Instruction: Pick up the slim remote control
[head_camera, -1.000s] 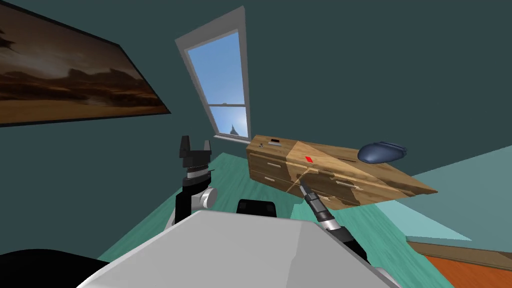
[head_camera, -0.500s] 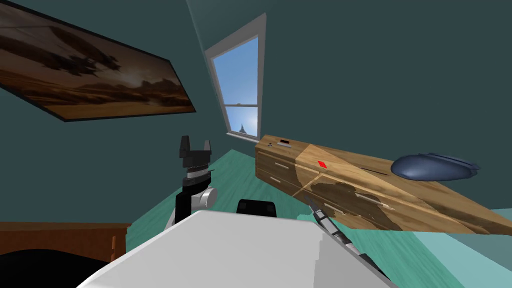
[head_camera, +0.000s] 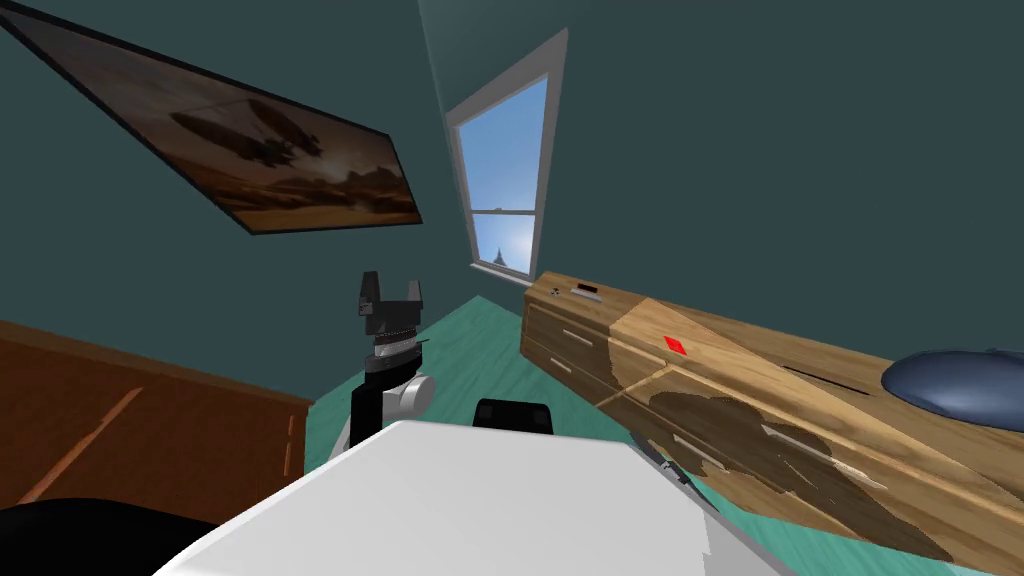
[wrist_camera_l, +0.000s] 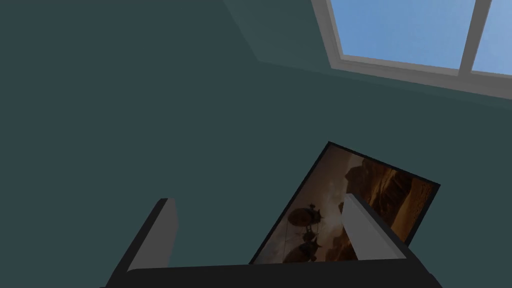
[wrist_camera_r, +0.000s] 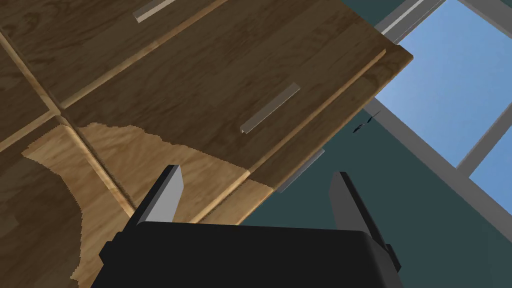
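On dresser, slim remote, seemingly grey

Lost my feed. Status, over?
Left gripper raised, open; right gripper open, facing dresser front. Slim remote on dresser top, far end, ungrasped. Nothing seen blocking.

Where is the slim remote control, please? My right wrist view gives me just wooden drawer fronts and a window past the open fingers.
Observer: The head view shows a slim dark thing, likely the remote, on the dresser top at its far end, by the window.
Operator: Thank you. Does anything else lie on that top?
Observer: A small red thing lies flat further along the top, nearer the robot.
Operator: And where is the left arm?
Observer: The left gripper is raised upright, apart from the dresser, with its fingers open.
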